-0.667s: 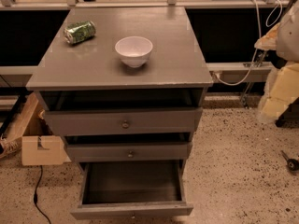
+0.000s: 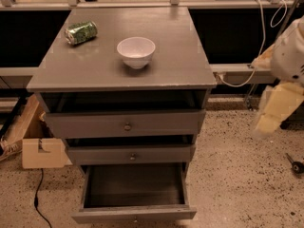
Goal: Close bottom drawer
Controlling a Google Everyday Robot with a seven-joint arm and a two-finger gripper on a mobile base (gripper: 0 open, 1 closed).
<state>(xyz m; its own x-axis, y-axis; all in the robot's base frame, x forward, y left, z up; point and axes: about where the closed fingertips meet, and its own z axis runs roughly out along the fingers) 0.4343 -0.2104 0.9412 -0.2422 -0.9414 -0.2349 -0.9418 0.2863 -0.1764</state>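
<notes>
Bottom drawer (image 2: 135,188) is pulled well out, front panel nearest the camera. Gripper (image 2: 273,110) is held at the right edge, well apart, up and right of that panel. Gripper is open. Closing axis runs back under the middle drawer (image 2: 130,154).

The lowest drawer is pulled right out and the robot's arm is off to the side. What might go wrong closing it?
The gripper hangs right of the cabinet, apart from and higher than the bottom drawer, so coming across it might strike the middle drawer front instead. A push near the drawer's right corner might skew and jam it. A hard shove could shake the cabinet and roll the green can, lying on its side on top.
</notes>
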